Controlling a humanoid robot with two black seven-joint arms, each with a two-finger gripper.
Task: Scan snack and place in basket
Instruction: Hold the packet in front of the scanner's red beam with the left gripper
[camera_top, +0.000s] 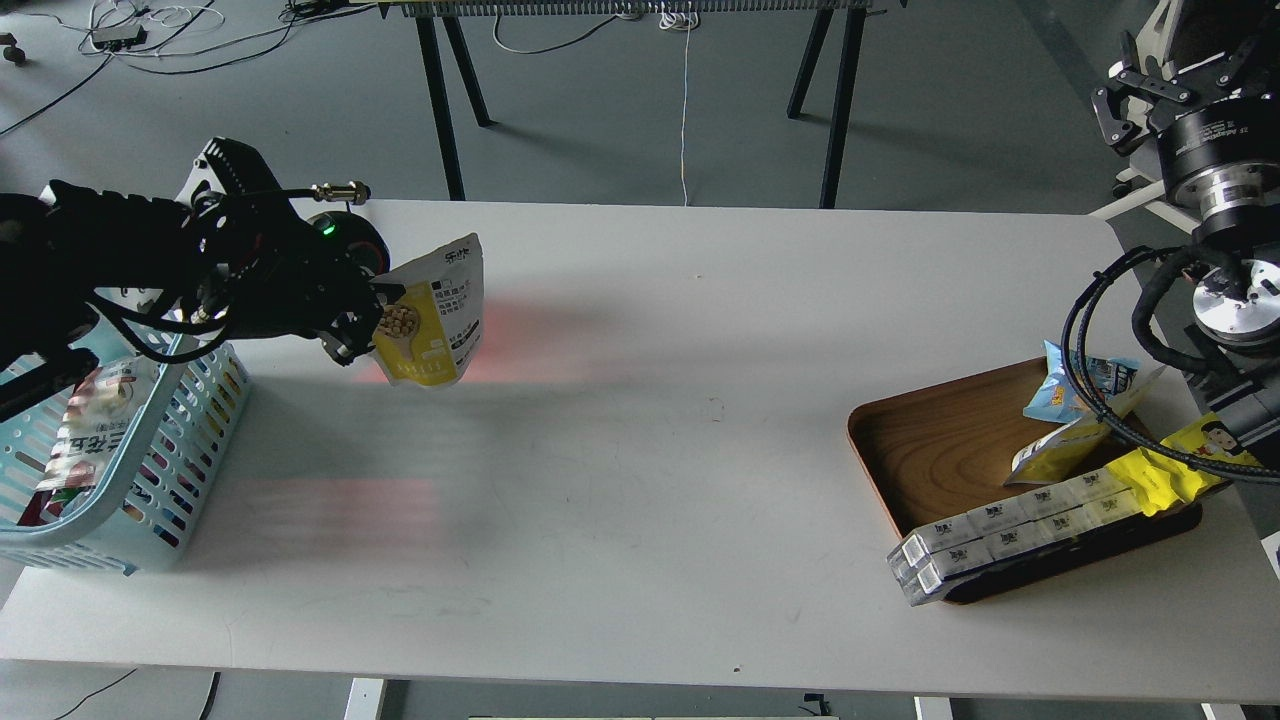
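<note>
The snack (432, 322), a small yellow pouch with a round nugget picture and a text panel, hangs tilted in my left gripper (378, 310), which is shut on its left edge. It is held above the table, just right of the basket (150, 470). The light blue lattice basket stands at the table's left edge with other packets inside, partly hidden under my left arm. A green light shows on the left wrist. My right gripper (1172, 80) is raised off the table's far right corner, fingers apart and empty.
A brown wooden tray (930, 450) at the right holds a blue snack bag (1075, 385), a long yellow wrapper with a cartoon face (1190, 455) and clear boxes (1000, 535). Faint red light patches lie on the white table (650, 400). Cables hang by the right arm.
</note>
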